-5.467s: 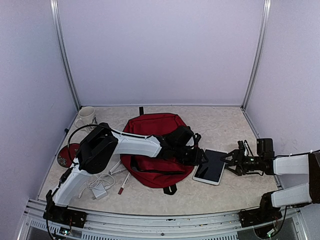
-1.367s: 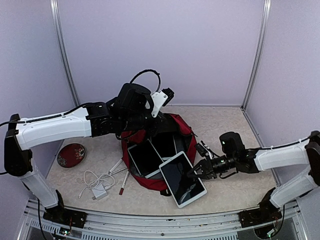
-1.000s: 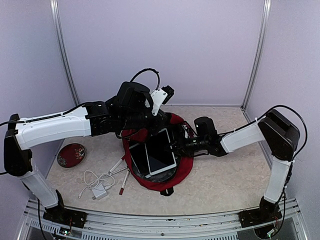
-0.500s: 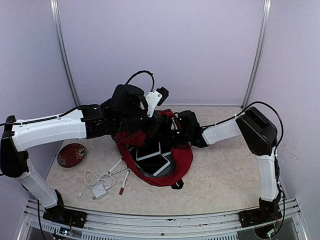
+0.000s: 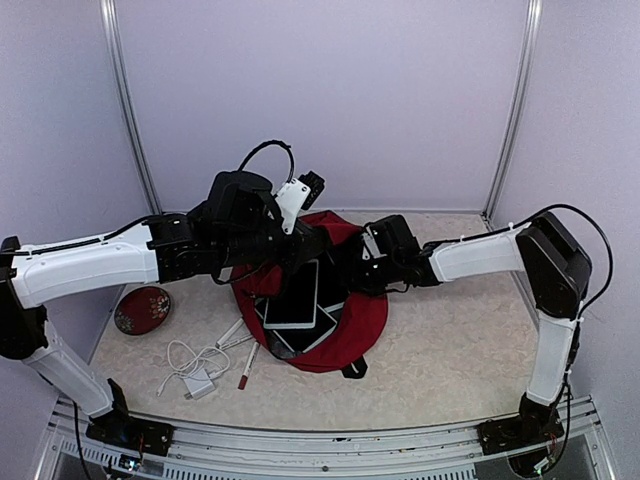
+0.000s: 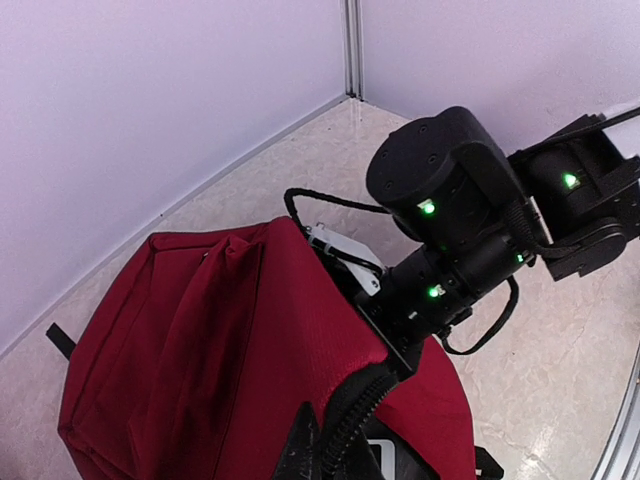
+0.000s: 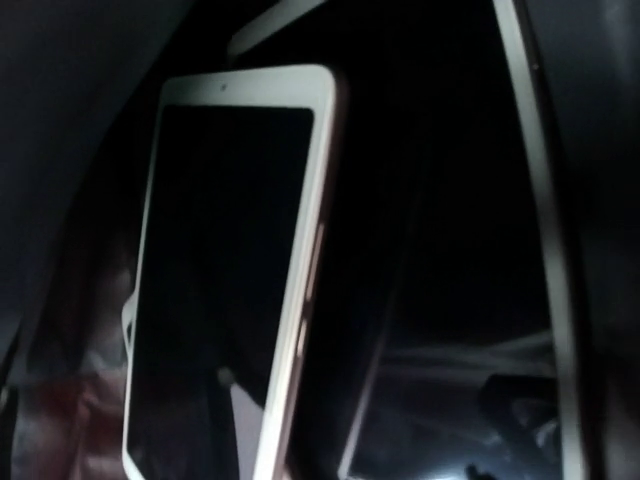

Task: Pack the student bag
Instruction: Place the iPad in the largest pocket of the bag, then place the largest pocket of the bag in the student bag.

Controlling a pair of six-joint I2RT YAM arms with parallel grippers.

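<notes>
The student bag [image 5: 357, 322] is a dark-red backpack lying open in the middle of the table. My left gripper [image 5: 300, 246] is shut on the black zipper edge [image 6: 352, 418] of its upper flap and holds that flap up. Inside the mouth lies a white-rimmed tablet [image 5: 294, 297] on top of a darker tablet [image 5: 303, 337]. My right gripper [image 5: 347, 274] reaches into the mouth from the right, open, with its fingers off the tablet. In the right wrist view the white-rimmed tablet [image 7: 226, 280] stands free in the dark interior. The right wrist [image 6: 450, 190] shows just behind the flap.
A red round dish [image 5: 140, 309] lies at the left. A white cable with its charger [image 5: 196, 372] and two pens [image 5: 246, 366] lie on the table in front of the bag's left side. Pale walls close in the back and both sides.
My right gripper brought the white-rimmed tablet into the bag and let it go; the tablet now lies on the other one. The left arm drew the held flap slightly to the left.
</notes>
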